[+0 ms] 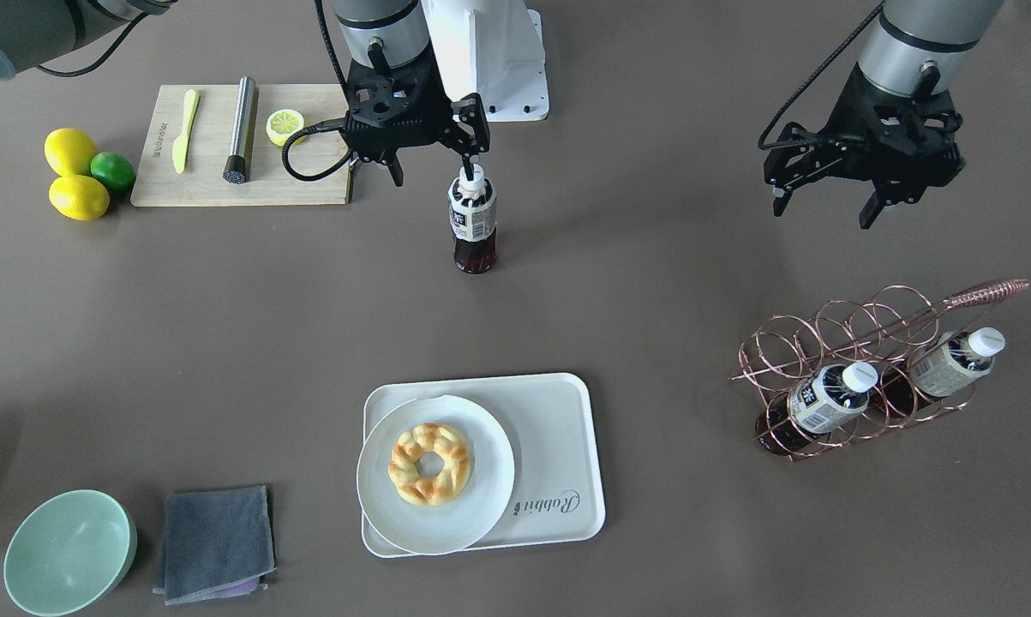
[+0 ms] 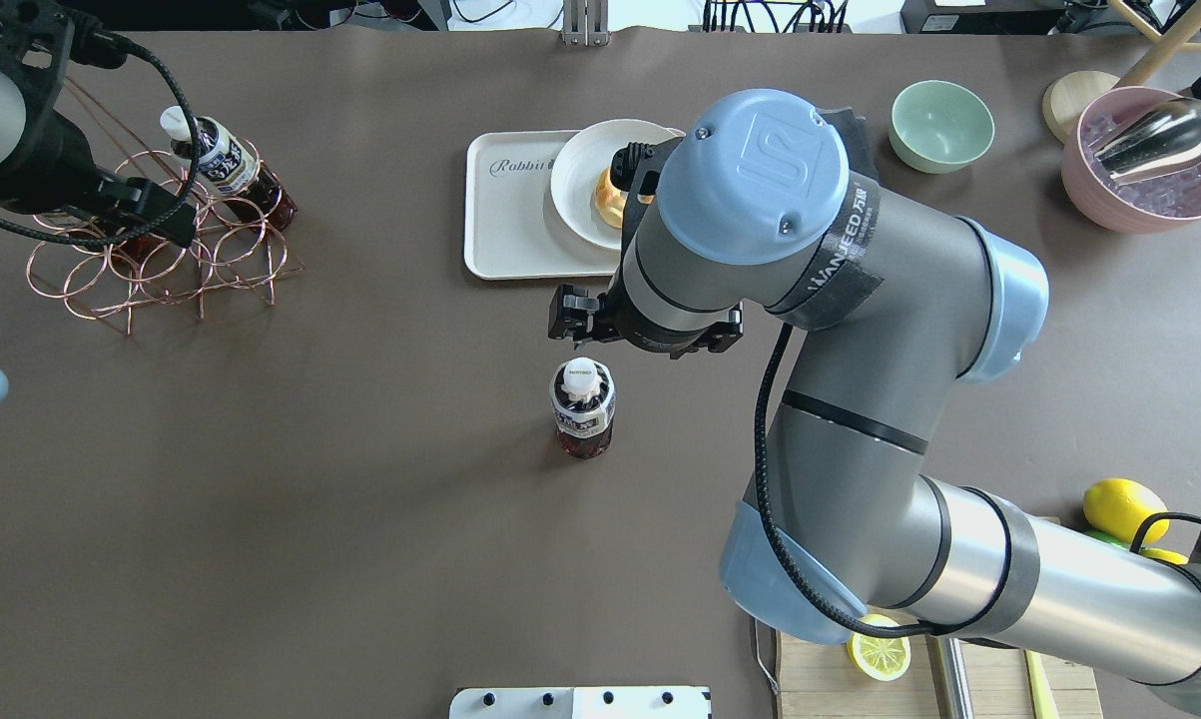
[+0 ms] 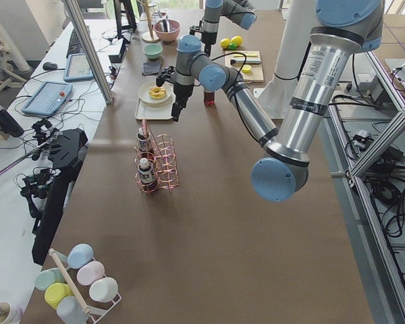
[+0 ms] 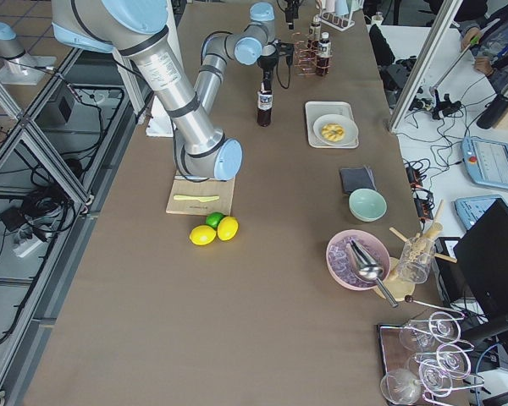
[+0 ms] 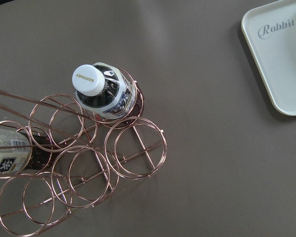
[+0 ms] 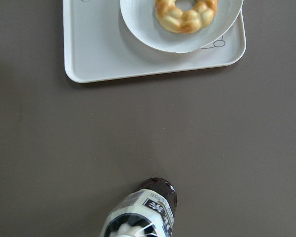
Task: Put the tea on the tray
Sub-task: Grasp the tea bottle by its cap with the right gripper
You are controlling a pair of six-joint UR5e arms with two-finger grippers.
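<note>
The tea bottle [image 1: 472, 224] stands upright on the brown table, well short of the tray; it also shows in the overhead view [image 2: 583, 404] and at the bottom of the right wrist view [image 6: 140, 212]. The cream tray [image 1: 558, 446] with "Rabbit" lettering carries a white plate [image 1: 481, 506] with a doughnut; its lettered part is bare [image 2: 505, 215] [image 6: 98, 54]. My right gripper [image 1: 432, 171] is open, and one finger [image 1: 469, 163] hangs just above the bottle's white cap. My left gripper [image 1: 824, 210] is open and empty, above the wire rack.
A copper wire rack [image 1: 832, 334] holds two dark bottles with pale labels [image 1: 952, 362]. A wooden cutting board [image 1: 215, 184] carries a knife, a steel rod and half a lemon. Lemons and a lime [image 1: 82, 176], a green bowl [image 1: 65, 553] and a grey cloth [image 1: 215, 540] lie nearby.
</note>
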